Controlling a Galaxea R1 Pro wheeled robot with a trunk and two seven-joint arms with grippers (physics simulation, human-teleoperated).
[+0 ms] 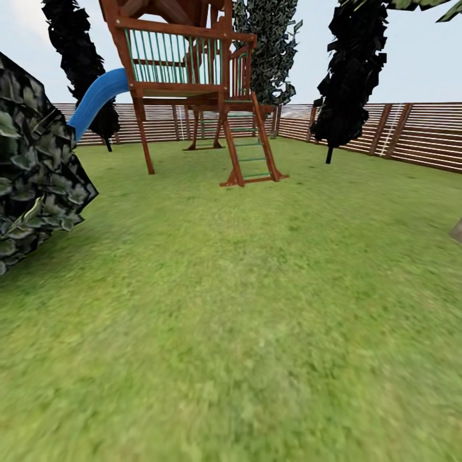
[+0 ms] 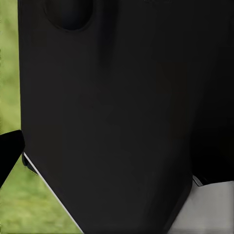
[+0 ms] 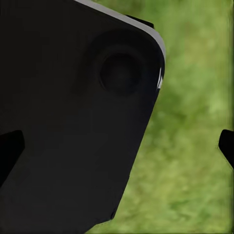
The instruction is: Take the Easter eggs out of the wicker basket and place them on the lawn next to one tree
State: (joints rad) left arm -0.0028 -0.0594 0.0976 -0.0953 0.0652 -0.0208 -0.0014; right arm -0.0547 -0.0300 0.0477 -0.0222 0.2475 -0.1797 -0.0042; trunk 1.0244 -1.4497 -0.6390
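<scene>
The eggs and the wicker basket are out of view. The lawn (image 1: 244,308) spreads wide and green ahead of me in the head view. Dark flat-paneled foliage speckled pale green (image 1: 35,173) juts in at the left, its trunk hidden. Similar speckled foliage (image 1: 273,45) rises behind the playset. In the right wrist view my right gripper (image 3: 117,146) is open over grass, one black fingertip (image 3: 9,148) at each side edge. In the left wrist view my left gripper (image 2: 117,151) faces a black panel of my own body (image 2: 122,107), with one fingertip (image 2: 9,151) at the picture's edge.
A wooden playset (image 1: 192,83) with a blue slide (image 1: 96,99) and a ladder (image 1: 250,154) stands ahead. Two dark thin-trunked trees (image 1: 350,83) (image 1: 80,58) stand by the brown slat fence (image 1: 398,131). A small grey-brown corner (image 1: 457,230) pokes in at the right edge.
</scene>
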